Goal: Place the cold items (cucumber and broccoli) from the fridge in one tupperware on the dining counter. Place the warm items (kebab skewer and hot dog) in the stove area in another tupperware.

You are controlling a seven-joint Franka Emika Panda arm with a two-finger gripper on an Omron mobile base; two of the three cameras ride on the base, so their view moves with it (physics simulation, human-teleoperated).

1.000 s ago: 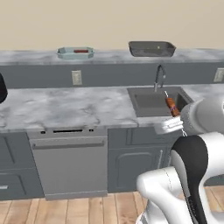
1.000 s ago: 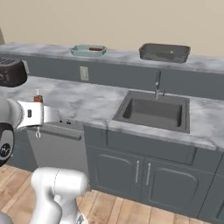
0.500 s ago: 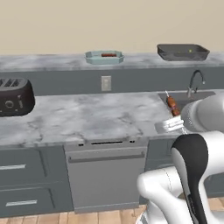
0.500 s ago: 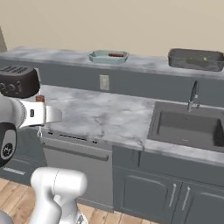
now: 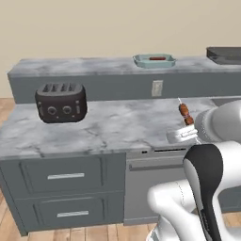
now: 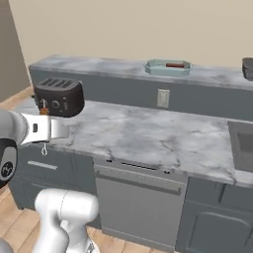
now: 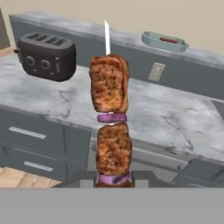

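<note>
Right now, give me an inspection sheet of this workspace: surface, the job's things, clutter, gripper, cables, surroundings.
Surface: grey marbled counter, with a raised back ledge behind it.
Job's things: kebab skewer held upright in the gripper, off the counter; light blue tupperware on the ledge with a reddish item inside, likely the hot dog; dark tupperware further right on the ledge, contents not visible.
Clutter: black toaster on the counter's left part.
Gripper: gripper shut on the kebab skewer's lower end.
Cables: nothing seen.
Surroundings: wall outlet under the ledge, dishwasher and drawers below, wooden floor.
</note>
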